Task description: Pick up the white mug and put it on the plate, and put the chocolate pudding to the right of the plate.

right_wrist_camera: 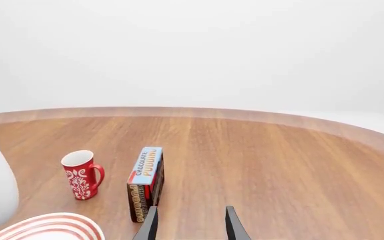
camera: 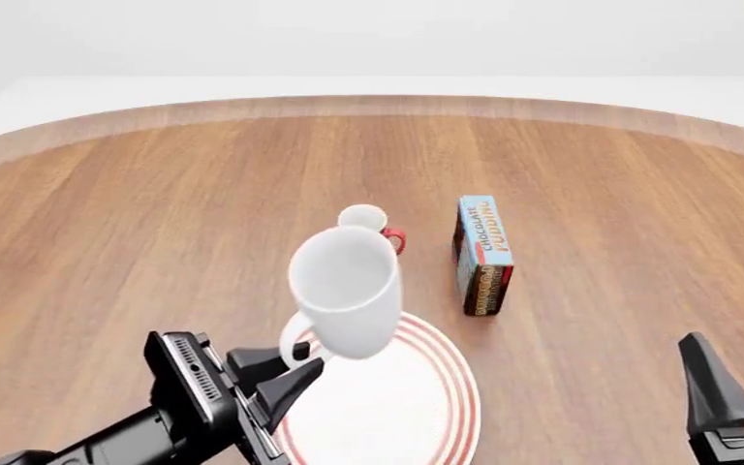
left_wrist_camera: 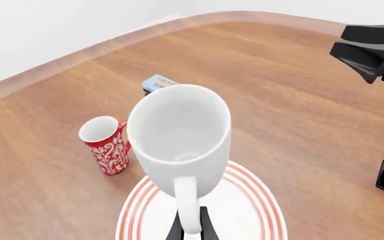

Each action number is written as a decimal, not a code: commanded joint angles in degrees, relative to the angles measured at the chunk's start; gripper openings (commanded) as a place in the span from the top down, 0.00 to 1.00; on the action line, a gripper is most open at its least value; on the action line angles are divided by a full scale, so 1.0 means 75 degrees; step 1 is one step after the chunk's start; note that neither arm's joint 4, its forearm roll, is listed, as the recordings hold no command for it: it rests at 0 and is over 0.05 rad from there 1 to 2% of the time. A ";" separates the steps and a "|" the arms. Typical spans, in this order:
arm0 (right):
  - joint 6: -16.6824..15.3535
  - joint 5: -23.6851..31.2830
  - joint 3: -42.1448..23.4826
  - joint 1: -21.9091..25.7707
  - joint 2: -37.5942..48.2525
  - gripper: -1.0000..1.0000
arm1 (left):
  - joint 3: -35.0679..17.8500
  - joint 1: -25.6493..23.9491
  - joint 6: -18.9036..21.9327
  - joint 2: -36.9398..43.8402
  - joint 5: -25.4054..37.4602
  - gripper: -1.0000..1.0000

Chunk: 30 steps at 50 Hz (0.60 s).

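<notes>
My left gripper (camera: 290, 372) is shut on the loop handle of the white mug (camera: 344, 289) and holds it tilted in the air over the plate (camera: 405, 412). In the left wrist view the white mug (left_wrist_camera: 178, 132) hangs above the plate (left_wrist_camera: 255, 212), with my fingers (left_wrist_camera: 207, 229) at its handle. The chocolate pudding (camera: 482, 254) lies on the table beyond the plate's far right rim. My right gripper (right_wrist_camera: 192, 227) is open and empty, well off to the near right of the chocolate pudding (right_wrist_camera: 146, 180); it shows low at the right in the front view (camera: 742, 376).
A slim red mug with a white floral pattern (camera: 393, 238) stands upright behind the white mug, left of the pudding; it also shows in the wrist views (left_wrist_camera: 105, 145) (right_wrist_camera: 82, 175). The round wooden table (camera: 152, 223) ends at a pale far edge.
</notes>
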 commanded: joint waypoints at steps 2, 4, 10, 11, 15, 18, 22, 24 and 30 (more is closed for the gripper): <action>-0.0006 -0.0002 -0.0017 0.0015 -0.0001 0.00 | 0.0338 0.0145 -0.0162 0.0036 -0.0221 1.00; -0.0009 -0.0005 -0.0019 0.0018 0.0000 0.00 | 0.0381 0.0157 -0.0197 0.0057 -0.0255 1.00; -0.0007 0.0005 -0.0040 0.0026 -0.0001 0.00 | 0.0449 0.0085 -0.0303 0.0268 -0.0422 1.00; -0.0016 0.0005 -0.0042 0.0035 -0.0002 0.00 | 0.0478 0.0070 -0.0334 0.0346 -0.0492 1.00; -0.0027 -0.0007 -0.0019 0.0045 -0.0001 0.00 | 0.0594 0.0019 -0.0461 0.0698 -0.0847 1.00; -0.0027 -0.0010 -0.0014 0.0043 0.0000 0.00 | 0.0622 0.0014 -0.0524 0.0801 -0.0948 1.00; -0.0032 -0.0015 -0.0005 0.0048 0.0001 0.00 | 0.0672 -0.0020 -0.0599 0.1051 -0.1182 1.00; -0.0033 -0.0014 -0.0008 0.0049 0.0001 0.00 | 0.0691 -0.0068 -0.0650 0.1223 -0.1331 1.00; -0.0029 -0.0010 -0.0021 0.0060 0.0000 0.00 | 0.0750 -0.0059 -0.0718 0.1471 -0.1579 1.00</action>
